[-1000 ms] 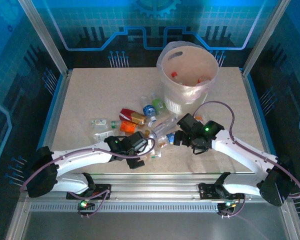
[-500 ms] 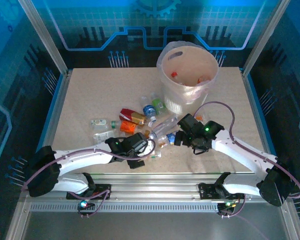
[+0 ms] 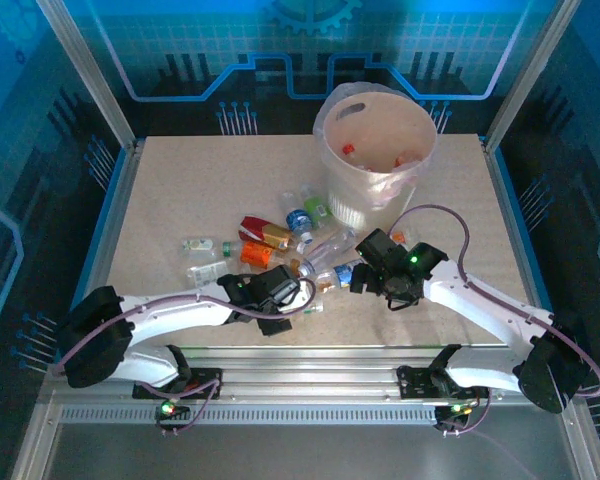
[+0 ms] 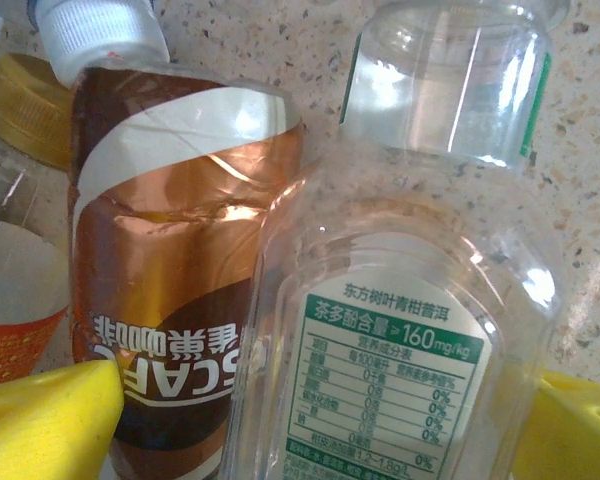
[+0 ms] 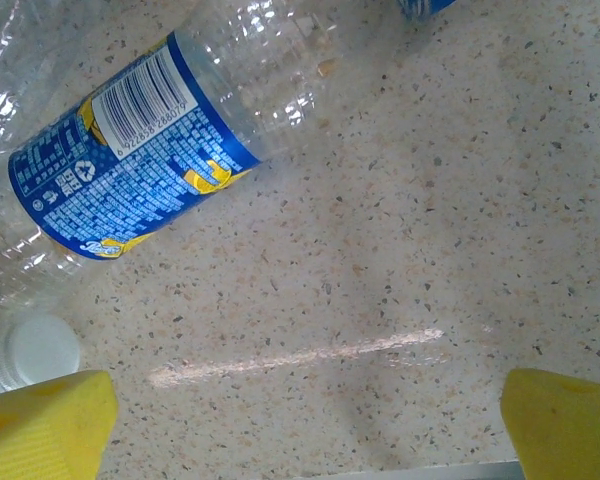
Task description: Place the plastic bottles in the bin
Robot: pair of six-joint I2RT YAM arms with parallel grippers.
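Both pairs of jaws are gaping empty: right gripper over bare tabletop, left gripper straddling a clear bottle, needing centring away from the brown bottle.

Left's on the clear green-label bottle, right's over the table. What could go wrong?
1. The brown-label bottle lies against the clear bottle, partly between the left gripper's fingers; closing may pinch both or squirt one out.
2. The right gripper frames bare table; the blue-label bottle lies off to its side, so closing there would likely grab nothing.
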